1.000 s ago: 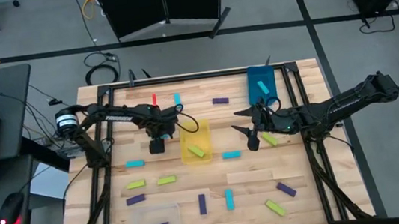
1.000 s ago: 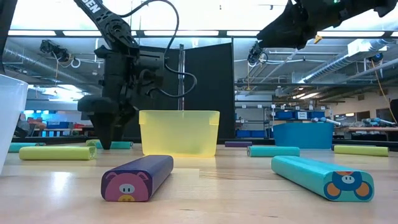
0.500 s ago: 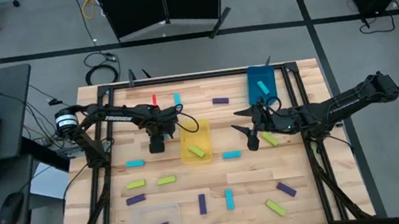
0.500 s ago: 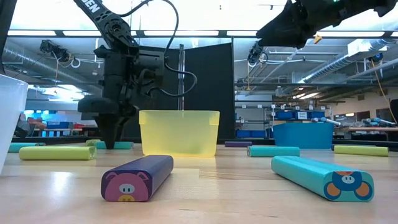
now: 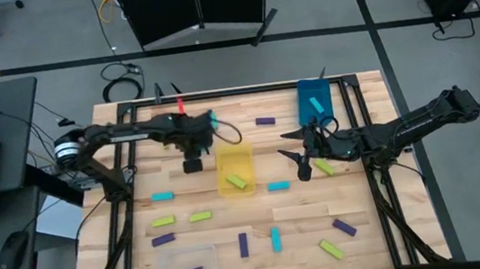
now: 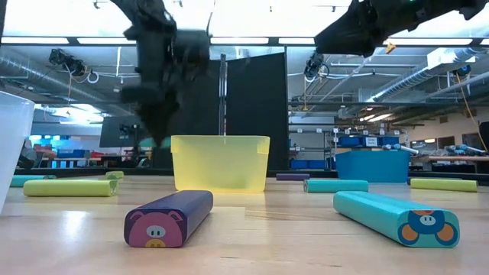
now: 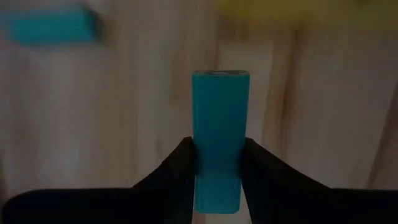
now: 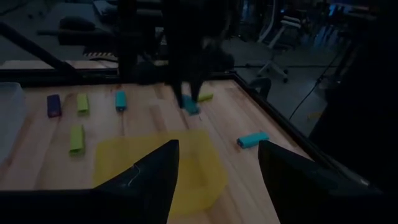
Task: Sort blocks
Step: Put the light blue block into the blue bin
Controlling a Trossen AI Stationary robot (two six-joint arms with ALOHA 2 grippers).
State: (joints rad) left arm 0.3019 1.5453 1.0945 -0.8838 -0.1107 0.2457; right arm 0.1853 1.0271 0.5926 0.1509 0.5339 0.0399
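— What is changed from a second ago?

— The left gripper (image 5: 193, 164) has been raised from the table (image 5: 303, 209) and shifted a little toward the far edge, just beside the yellow bin (image 5: 234, 158). In the low view it was seen with its tips down on the wood; now they are seen about level with the bin's rim. The fingers have been narrowed onto a cyan block (image 7: 219, 106), which is pinched across its width near the middle, with both ends standing out beyond the tips. That block was lying by the tips on the table before and is no longer seen there.

— And the other arm?

— No change is noted. The right gripper (image 8: 216, 152) is held above the table on the other side of the yellow bin, its fingers spread wide with nothing between them.

— How many blocks are counted?

— From above, five cyan blocks (image 5: 163, 197) are seen: one inside the blue bin (image 5: 312, 90), one near the left arm and three on open wood. The gripped one makes six. Six yellow-green blocks (image 5: 200, 216) are counted: one in the yellow bin, one partly under the right arm, one mostly under the left arm and three on the table. Five purple blocks (image 5: 265, 121) are counted, one of them in the clear bin (image 5: 173, 258).

— And bins?

— Three: yellow, blue and clear.
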